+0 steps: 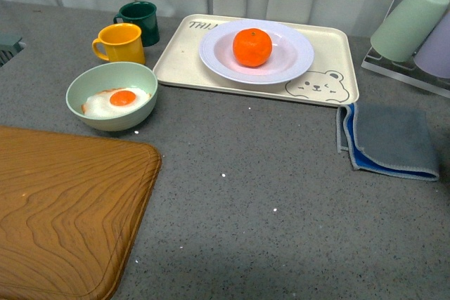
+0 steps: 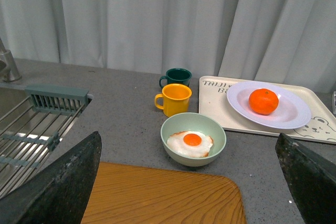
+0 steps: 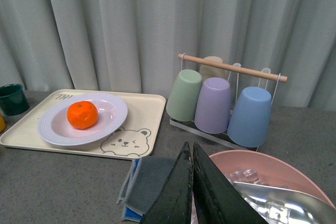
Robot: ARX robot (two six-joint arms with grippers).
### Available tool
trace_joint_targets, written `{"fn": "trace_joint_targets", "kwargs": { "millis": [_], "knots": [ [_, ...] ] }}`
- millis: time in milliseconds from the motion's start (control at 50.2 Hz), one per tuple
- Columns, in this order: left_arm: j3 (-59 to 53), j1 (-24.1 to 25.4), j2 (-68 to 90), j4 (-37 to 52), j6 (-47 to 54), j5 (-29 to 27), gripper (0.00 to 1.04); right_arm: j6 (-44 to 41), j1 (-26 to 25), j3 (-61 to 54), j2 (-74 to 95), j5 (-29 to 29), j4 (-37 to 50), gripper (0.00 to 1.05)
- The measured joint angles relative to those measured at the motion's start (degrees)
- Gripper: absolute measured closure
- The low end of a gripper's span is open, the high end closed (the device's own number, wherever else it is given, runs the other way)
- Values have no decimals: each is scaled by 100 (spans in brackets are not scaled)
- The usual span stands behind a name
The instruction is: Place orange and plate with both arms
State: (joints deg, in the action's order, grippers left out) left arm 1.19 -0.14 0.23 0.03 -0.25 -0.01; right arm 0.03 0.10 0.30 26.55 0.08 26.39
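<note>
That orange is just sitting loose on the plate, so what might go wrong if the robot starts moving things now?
The orange rests free in the plate, so it might roll off if the plate tilts when lifted. The plate is glossy and lies on the bear tray, so a claw could slip on its rim or drag the tray along. The yellow mug and the green bowl stand close to the tray's left side and could get bumped.

bright orange orange (image 1: 252, 46), smooth pale lavender plate (image 1: 295, 54)
</note>
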Motion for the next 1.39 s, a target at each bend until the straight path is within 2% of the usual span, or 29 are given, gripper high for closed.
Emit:
{"fn": "trace_joint_targets", "kwargs": {
  "millis": [438, 876, 996, 1334, 1394],
  "knots": [
    [0, 0, 0, 0, 0, 0, 7, 0, 0, 0, -1097, 2, -1062, 104],
    [0, 0, 0, 0, 0, 0, 7, 0, 0, 0, -1672, 0, -1635, 104],
    [0, 0, 0, 0, 0, -4, 7, 0, 0, 2, -2430, -4, -2577, 104],
    [0, 0, -2, 0, 0, 0, 7, -2, 0, 2, -2625, -9, -2629, 103],
    [0, 0, -2, 0, 0, 0, 7, -4, 0, 2, -2629, -9, -2632, 96]
  ]
}}
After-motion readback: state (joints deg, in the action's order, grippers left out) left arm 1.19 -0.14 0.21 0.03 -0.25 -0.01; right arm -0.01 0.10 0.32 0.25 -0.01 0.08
